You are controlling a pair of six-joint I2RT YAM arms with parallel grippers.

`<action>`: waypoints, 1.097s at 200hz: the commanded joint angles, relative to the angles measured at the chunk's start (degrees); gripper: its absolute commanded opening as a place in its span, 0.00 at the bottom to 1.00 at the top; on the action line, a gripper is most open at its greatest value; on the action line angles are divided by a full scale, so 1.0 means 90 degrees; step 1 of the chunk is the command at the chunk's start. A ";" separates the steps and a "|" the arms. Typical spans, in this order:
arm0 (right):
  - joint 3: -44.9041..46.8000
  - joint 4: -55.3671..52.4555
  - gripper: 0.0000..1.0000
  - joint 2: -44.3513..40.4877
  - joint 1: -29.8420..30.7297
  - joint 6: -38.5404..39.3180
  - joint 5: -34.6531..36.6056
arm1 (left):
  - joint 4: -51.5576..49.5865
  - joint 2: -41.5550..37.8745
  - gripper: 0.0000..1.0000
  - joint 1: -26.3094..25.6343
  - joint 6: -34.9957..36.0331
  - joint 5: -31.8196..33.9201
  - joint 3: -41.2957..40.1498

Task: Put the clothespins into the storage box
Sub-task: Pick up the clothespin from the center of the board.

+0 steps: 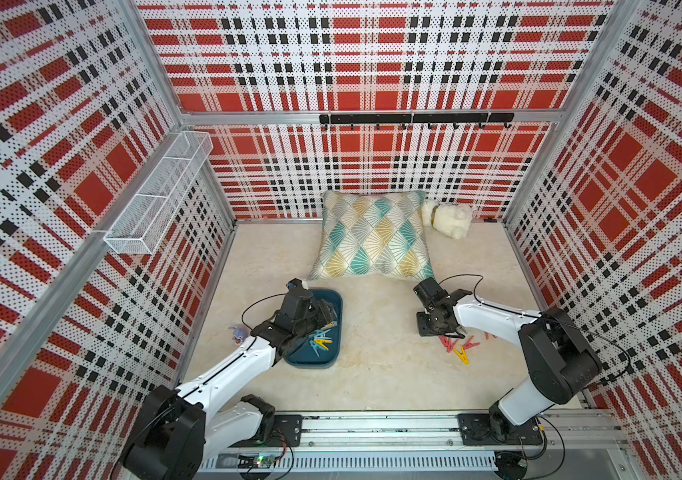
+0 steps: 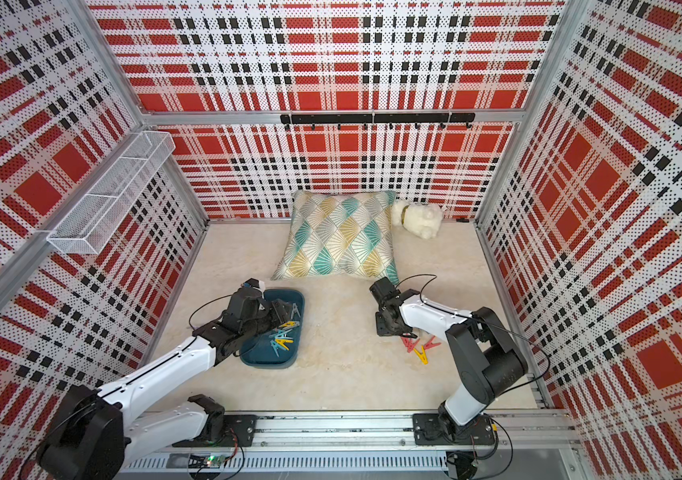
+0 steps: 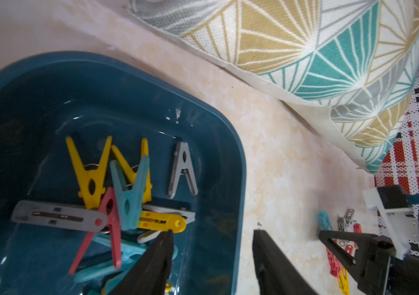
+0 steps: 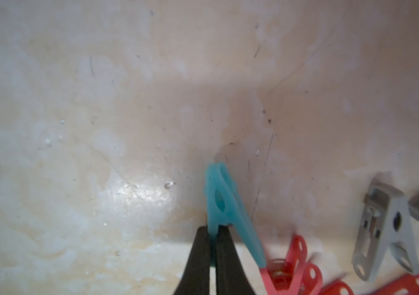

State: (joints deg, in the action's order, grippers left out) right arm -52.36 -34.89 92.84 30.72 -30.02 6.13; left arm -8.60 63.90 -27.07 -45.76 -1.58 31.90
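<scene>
Right tool point(image 4: 213, 231) clenched on one leg of a teal-blue plastic A-shaped clothespin point(image 4: 222, 201), black fingers point(image 4: 199, 258) pressed together around it. Long axis of that peg roughly in line with the fingers, closed nose away from the tool and down toward the pale mottled bench point(image 4: 88, 115), touching or just clear of it, hard to tell. Free leg splayed out toward a red-pink plastic peg point(image 4: 292, 265), with a grey plastic peg point(image 4: 387, 229) near, legs spread. In a top view, right of centre in the lower half of the frame, a loose cluster of red-pink and yellow pegs point(image 1: 457, 348) flat on the bench just beside the right wrist. Left of centre at the same height, a shallow dark teal-blue plastic storage box point(image 1: 308, 360) with rounded corners, long axis nearly up and down the frame. Left tool point(image 3: 212, 233) released, fingers well apart and astride the box's wall, one above the pile inside, one above the bench outside. Within the box, two yellow pegs point(image 3: 91, 173) and a teal peg point(image 3: 130, 194) with noses toward the tool and legs fanned away; a lone grey peg point(image 3: 183, 171) and a second red-pink peg point(image 3: 111, 224) the opposite way round; a flat grey peg point(image 3: 58, 215) and a flat yellow peg point(image 3: 161, 222) on their sides, long axes crosswise to the fingers.
</scene>
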 commanded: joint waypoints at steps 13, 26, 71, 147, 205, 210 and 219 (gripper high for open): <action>-0.0540 -0.0010 0.00 0.0135 0.0002 0.0097 -0.0367 | 0.0150 -0.0147 0.57 -0.0227 -0.0235 0.0130 0.0213; -0.0659 -0.0020 0.00 0.0126 0.0052 0.0079 -0.0496 | 0.0207 -0.0144 0.57 -0.0278 -0.0275 0.0093 0.0242; -0.1038 0.0048 0.00 0.0124 0.0386 -0.0101 -0.0928 | 0.0605 -0.0061 0.59 -0.0425 -0.0513 -0.0206 0.0199; -0.1564 0.0199 0.00 0.0155 0.0919 -0.0487 -0.1707 | 0.1693 0.0439 0.61 -0.0741 -0.1020 -0.0741 -0.0094; -0.1537 0.0576 0.00 -0.0006 0.1192 -0.0671 -0.2493 | 0.2484 0.0919 0.61 -0.0936 -0.1384 -0.0926 -0.0213; -0.1519 0.0623 0.00 -0.0017 0.1213 -0.0700 -0.2581 | 0.2534 0.0959 0.61 -0.0955 -0.1413 -0.0944 -0.0214; -0.1507 0.0704 0.00 -0.0022 0.1256 -0.0761 -0.2702 | 0.2647 0.1018 0.61 -0.0985 -0.1460 -0.0976 -0.0214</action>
State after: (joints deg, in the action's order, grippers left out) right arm -65.71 -31.64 93.65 40.88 -35.07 -13.61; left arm 9.93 71.81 -35.03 -57.34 -9.02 30.39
